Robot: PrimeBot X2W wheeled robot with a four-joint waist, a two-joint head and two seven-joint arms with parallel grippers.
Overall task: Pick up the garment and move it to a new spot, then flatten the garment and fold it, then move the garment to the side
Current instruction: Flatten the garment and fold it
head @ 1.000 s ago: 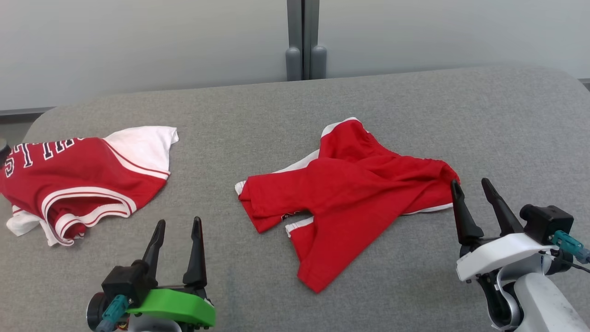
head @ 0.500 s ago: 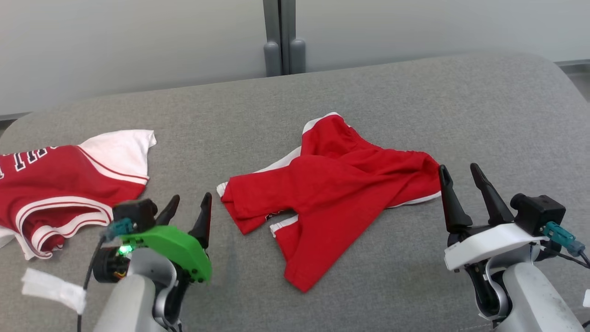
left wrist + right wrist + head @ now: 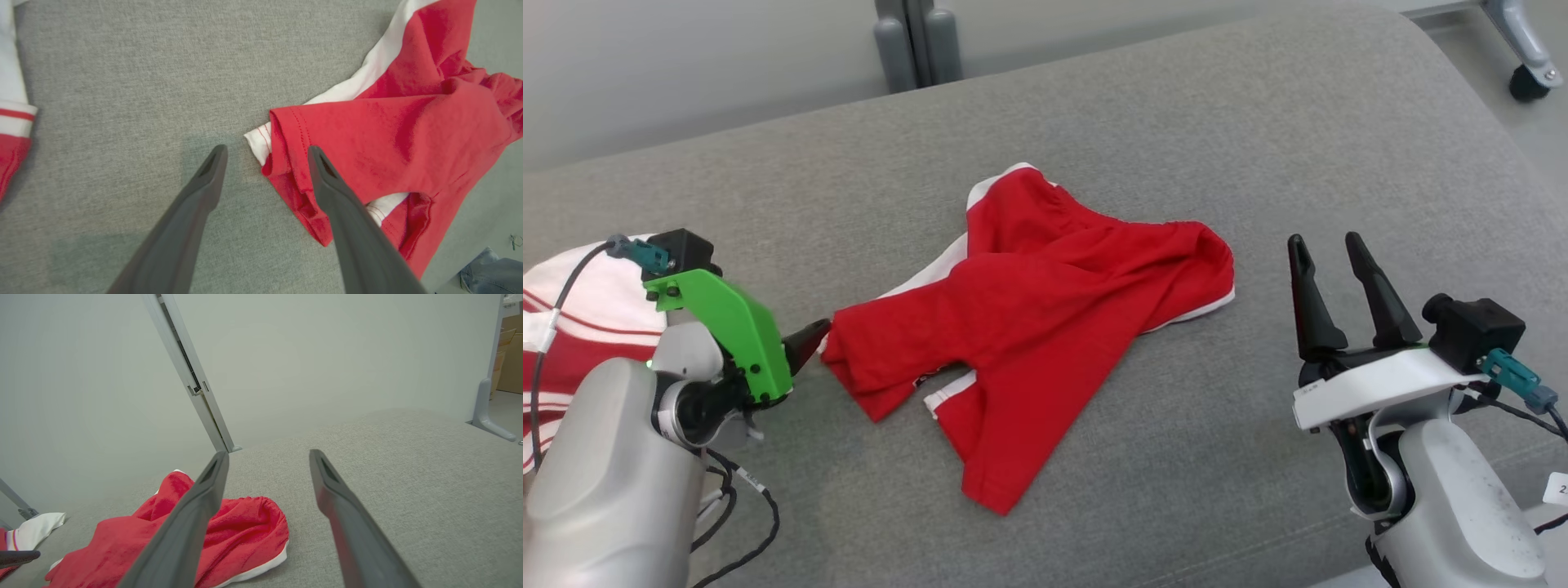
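1. Garment (image 3: 1045,327): a pair of red shorts with white trim. It lies crumpled and partly doubled over near the middle of the grey cloth-covered counter (image 3: 1258,122), with one leg pointing toward the front edge.
2. The cloth looks like thin knit jersey, light and limp with no stiffness. I expect it to sag and drape from any single hold. The layers may also slide over each other rather than lift as one.
3. The left gripper (image 3: 266,150) is spread wide and angled down at the left end of the shorts. In the left wrist view one finger lies over the red leg hem (image 3: 288,139) and the other over bare counter. The stitched edge and the white band (image 3: 256,143) beside it sit between them. I cannot tell whether the fingertips touch the cloth.
4. That hem looks like a fair place to pinch, since it is doubled and stitched and less likely to slip than a single layer. The risk is catching only the top layer, or snagging the counter's own covering.
5. The right gripper (image 3: 1324,238) is also open and empty. It is held off the surface near the counter's right edge, clear of the gathered waistband (image 3: 1160,229), which would suit a second hold.
6. A red and white jersey (image 3: 605,290) lies at the counter's left edge, apart from the shorts, and it is best left out of the pinch.
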